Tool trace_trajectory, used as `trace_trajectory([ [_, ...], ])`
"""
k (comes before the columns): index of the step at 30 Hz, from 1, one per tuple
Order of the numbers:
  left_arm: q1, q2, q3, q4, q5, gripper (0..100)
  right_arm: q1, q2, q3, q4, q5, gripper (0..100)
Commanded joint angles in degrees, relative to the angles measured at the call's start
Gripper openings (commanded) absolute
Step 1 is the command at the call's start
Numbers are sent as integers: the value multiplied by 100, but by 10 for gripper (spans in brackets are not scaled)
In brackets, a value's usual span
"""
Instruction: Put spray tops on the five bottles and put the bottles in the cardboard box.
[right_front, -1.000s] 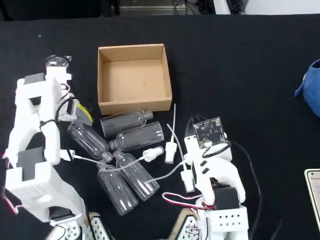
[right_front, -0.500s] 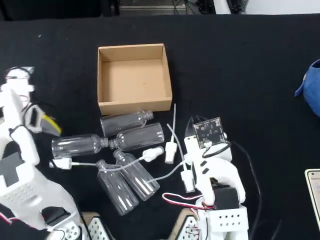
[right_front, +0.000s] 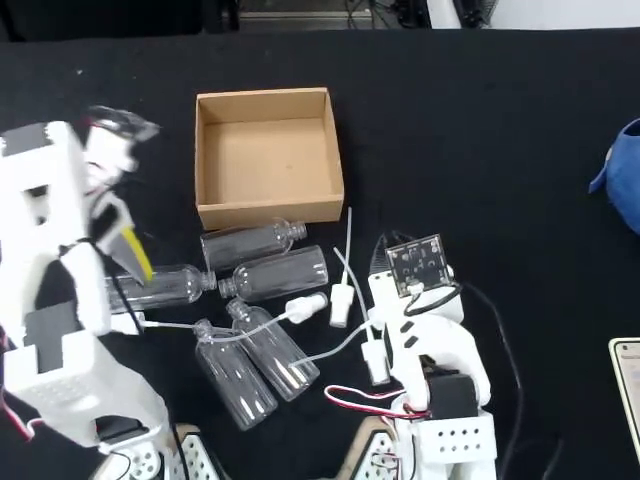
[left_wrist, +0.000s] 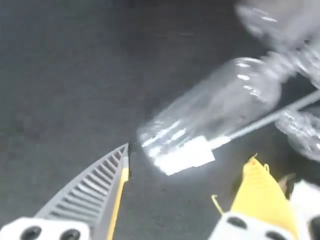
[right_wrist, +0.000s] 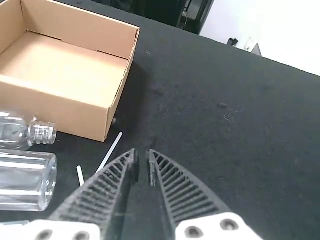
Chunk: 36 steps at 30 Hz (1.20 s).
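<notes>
Clear bottle (left_wrist: 215, 107) below left gripper (left_wrist: 190, 154), spread wide

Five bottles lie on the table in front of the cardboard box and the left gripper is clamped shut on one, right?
Not quite. The left gripper is open, jaws apart near one bottle, not clamped on it; the left wrist view shows this. The five bottles do lie in front of the cardboard box.
</notes>
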Motion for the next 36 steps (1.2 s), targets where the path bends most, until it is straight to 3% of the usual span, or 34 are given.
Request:
trace_trajectory([
  [1, 488, -413, 505, -316, -237, 223, 70, -400, -31, -26, 9, 15],
  [11, 936, -2013, 2976, -2488, -334, 228, 70, -409, -31, -26, 9, 15],
  [18, 822, -1908, 3389, -2620, -905, 228, 70, -409, -31, -26, 9, 15],
  [27, 497, -1196, 3248, -3218, -905, 227, 70, -400, -31, -26, 9, 15],
  [36, 549, -1134, 3319, -3209, -853, 223, 70, -400, -31, -26, 9, 15],
])
